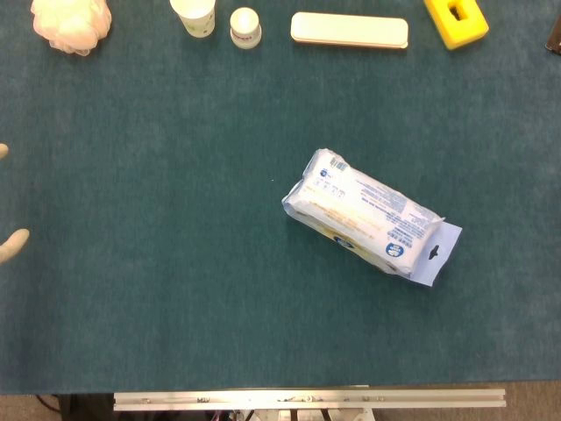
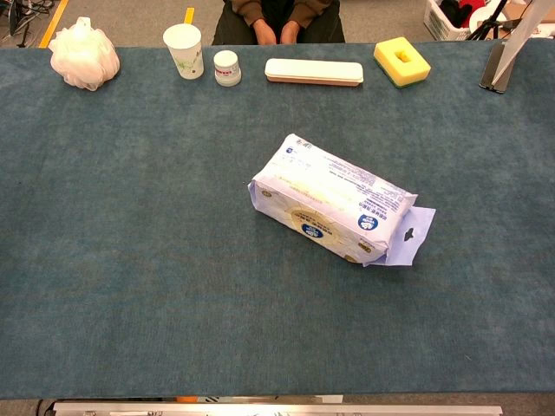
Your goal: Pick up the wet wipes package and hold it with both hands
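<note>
teal table (image 2: 130, 260), left hand (image 1: 10, 241) head view only

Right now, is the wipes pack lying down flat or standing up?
Lying flat. The wet wipes package rests on its broad side on the table, angled across it, hang tab toward the right. No hand touches it.

Matt teal cloth covers the tabletop (image 2: 130, 260). The wipes (image 2: 334, 199) wear glossy plastic film. Far right, the sponge (image 2: 401, 61) looks porous yellow foam.
</note>
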`<state>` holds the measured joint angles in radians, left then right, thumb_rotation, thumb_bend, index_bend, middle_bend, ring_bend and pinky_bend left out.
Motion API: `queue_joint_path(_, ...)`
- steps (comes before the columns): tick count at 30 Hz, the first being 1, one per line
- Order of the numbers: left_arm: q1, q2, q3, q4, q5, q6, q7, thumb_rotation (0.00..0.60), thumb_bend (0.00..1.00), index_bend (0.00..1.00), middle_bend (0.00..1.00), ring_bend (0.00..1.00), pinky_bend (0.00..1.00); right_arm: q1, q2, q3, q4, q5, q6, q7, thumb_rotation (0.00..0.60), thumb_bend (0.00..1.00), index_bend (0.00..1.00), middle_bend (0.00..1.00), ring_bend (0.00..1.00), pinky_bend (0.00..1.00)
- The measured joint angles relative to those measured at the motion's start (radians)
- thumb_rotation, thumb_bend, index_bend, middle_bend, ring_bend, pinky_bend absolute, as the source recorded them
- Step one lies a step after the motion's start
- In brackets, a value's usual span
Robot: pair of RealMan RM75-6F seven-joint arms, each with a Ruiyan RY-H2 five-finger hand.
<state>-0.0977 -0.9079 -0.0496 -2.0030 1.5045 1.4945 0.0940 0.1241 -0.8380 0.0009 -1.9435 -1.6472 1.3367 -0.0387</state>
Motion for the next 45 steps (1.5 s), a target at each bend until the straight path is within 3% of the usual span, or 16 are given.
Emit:
queue_joint_path(10,0.015,0.013,0.000,-0.012,0.007,0.026,-0.006,0.600,0.14,0.22,0.11,0.03,0.11,0.102,-0.008,-0.030,-0.011,-0.155,-0.125,-0.024,0.600,0.06,0.10,0.23,0.22,0.28)
queue_joint_path(25,0.033,0.023,0.003,-0.019,0.017,0.050,-0.004,0.600,0.14,0.22,0.10,0.03,0.11,0.283,-0.098,-0.098,-0.019,-0.351,-0.327,0.026,0.600,0.06,0.10,0.23,0.22,0.27)
queue_joint_path(35,0.048,0.031,0.009,-0.019,0.033,0.066,-0.013,0.600,0.14,0.22,0.11,0.03,0.11,0.383,-0.221,-0.102,-0.034,-0.339,-0.490,-0.011,0.600,0.06,0.10,0.23,0.22,0.27)
queue_joint_path(40,0.051,0.032,0.010,-0.018,0.039,0.070,-0.018,0.600,0.14,0.22,0.11,0.03,0.11,0.430,-0.307,-0.096,-0.005,-0.271,-0.587,-0.038,0.600,0.06,0.10,0.23,0.22,0.27)
queue_joint_path(45,0.053,0.037,0.009,-0.017,0.039,0.072,-0.022,0.600,0.14,0.22,0.11,0.03,0.11,0.448,-0.326,-0.098,0.023,-0.201,-0.624,-0.079,0.600,0.06,0.10,0.23,0.22,0.27)
